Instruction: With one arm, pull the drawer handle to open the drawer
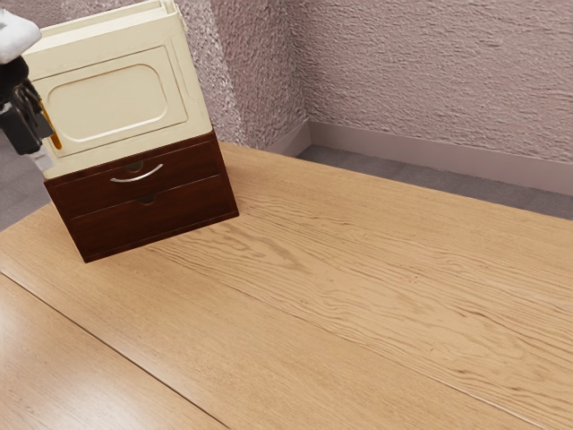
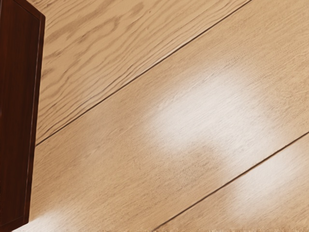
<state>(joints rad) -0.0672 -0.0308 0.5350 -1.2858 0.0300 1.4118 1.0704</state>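
At the exterior view's left, my gripper (image 1: 43,159) hangs near the cream box (image 1: 109,103), apart from the handle, and I cannot tell whether my fingers are spread or together; the box, with its raised rounded-rectangular panel, stands on the dark wooden cabinet (image 1: 183,211), whose upper drawer (image 1: 192,162) looks shut behind a thin, bowed metal handle (image 1: 136,180). I judge that handle stiff and slippery, best gripped mid-bow and drawn straight out; the drawer should slide lightly, unless skewed; rightward spread the grained tabletop (image 1: 358,278) and rough plaster wall (image 1: 430,72).
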